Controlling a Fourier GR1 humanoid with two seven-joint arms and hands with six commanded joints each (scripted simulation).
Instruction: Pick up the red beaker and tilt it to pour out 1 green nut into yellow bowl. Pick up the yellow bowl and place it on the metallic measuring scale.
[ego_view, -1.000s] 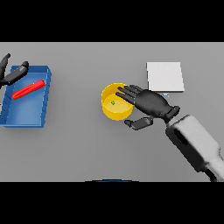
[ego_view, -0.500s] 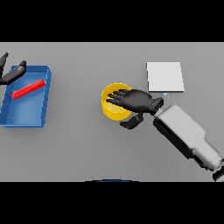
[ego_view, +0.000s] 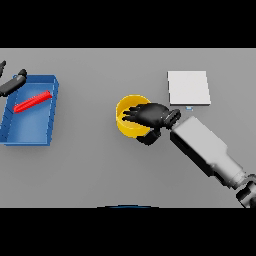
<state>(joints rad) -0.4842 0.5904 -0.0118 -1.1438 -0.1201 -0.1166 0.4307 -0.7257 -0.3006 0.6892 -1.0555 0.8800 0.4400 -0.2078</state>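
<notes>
The right hand (ego_view: 150, 116) lay over the yellow bowl (ego_view: 128, 128), its fingers spread across the opening and ending inside it, short of the far rim, while the thumb hooked under the near edge at the lower right, so it appeared to be clamping the bowl's wall between thumb and fingers. The bowl sat on the grey table (ego_view: 100, 170), and its inside was mostly covered by the hand, so whether a green nut lay in it could not be told. Just beyond the wrist, up and to the right, the metallic measuring scale (ego_view: 188, 88) rested flat as a pale square plate, near the bowl but not touching it. Judging by this, the step in hand was taking up the bowl for the scale. To do it well, the pinch on the rim ought to be firm before any lift, the bowl kept level so nothing spilled, then raised clear of the table, carried to the plate's middle and set down square. Far off at the table's left stood a blue tray (ego_view: 30, 131) holding the red beaker (ego_view: 33, 101), lying on its side. The left hand (ego_view: 13, 83) showed at the tray's upper left corner with fingers loosely straight, holding nothing.
</notes>
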